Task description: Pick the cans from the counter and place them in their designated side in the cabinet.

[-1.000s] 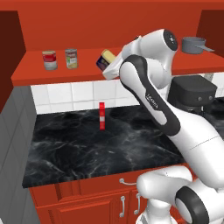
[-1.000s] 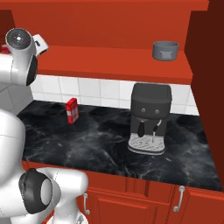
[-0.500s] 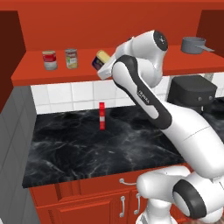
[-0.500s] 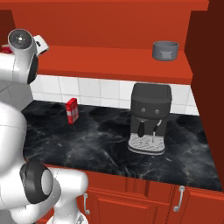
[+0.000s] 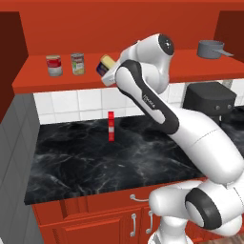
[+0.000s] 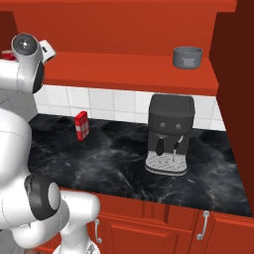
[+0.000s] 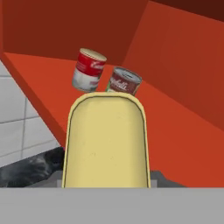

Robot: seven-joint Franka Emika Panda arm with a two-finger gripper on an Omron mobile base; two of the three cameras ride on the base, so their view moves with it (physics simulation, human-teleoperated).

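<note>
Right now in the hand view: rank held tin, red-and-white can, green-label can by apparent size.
1. Held rectangular tin, largest, though it sits right at the camera, so nearness inflates it.
2-3. Red-and-white can and green-label can look about alike; not ranked.

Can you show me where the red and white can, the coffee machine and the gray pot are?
Red-and-white can (image 5: 54, 65), left base view, on the middle of its label.
Coffee machine (image 6: 170, 133), right base view, on its dark front.
Gray pot (image 6: 187, 56), right base view, on its side wall.
</note>
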